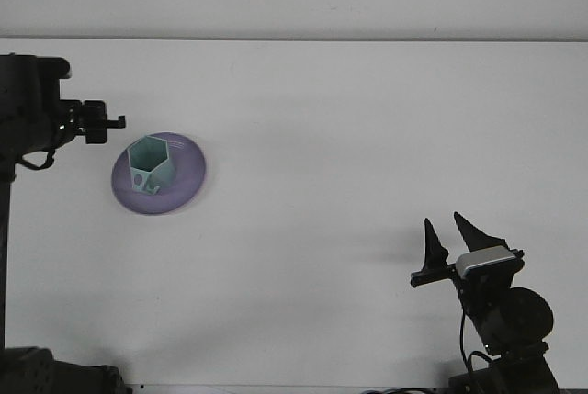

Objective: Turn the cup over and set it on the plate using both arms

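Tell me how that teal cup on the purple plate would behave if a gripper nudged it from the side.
The cup has flat hexagonal sides, so it probably wouldn't roll far if toppled. It stands open end up on the plate, looking rigid and thin-walled, likely light, so a nudge may slide it on the smooth plate rather than tip it. The plate's raised rim might catch it.
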Tool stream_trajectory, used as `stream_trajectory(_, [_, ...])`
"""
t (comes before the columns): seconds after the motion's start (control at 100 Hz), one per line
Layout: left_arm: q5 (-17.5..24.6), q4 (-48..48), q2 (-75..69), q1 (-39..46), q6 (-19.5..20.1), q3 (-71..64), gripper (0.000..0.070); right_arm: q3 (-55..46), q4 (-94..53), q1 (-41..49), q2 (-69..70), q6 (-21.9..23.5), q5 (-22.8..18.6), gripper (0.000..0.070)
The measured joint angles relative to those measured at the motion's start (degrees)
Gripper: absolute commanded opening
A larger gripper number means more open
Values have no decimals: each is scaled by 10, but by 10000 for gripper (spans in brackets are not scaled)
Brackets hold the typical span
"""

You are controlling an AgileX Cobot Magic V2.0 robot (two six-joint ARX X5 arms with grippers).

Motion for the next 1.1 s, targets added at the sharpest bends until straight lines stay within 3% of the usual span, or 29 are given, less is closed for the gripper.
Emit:
stream_trajectory(0.16, [1,27,-125,0,0,-70,11,0,-6,0,0,0,2,0])
stream_trajectory(0.3, [1,136,-264,0,0,-229,11,0,-9,0,0,0,8,0])
stream_trajectory(0.49, [7,345,-469,-7,-2,-522,11,0,-19,0,0,-5,80,0])
stream_trajectory(0.73, [10,580,-705,-18,-44,-847,11,0,-5,0,0,-28,79,0])
stream_trajectory(0.9, [-3,593,-736,-18,-75,-912,11,0,-5,0,0,-30,81,0])
stream_trajectory(1.1, [-3,615,-738,-18,-84,-908,12,0,-3,0,0,-30,81,0])
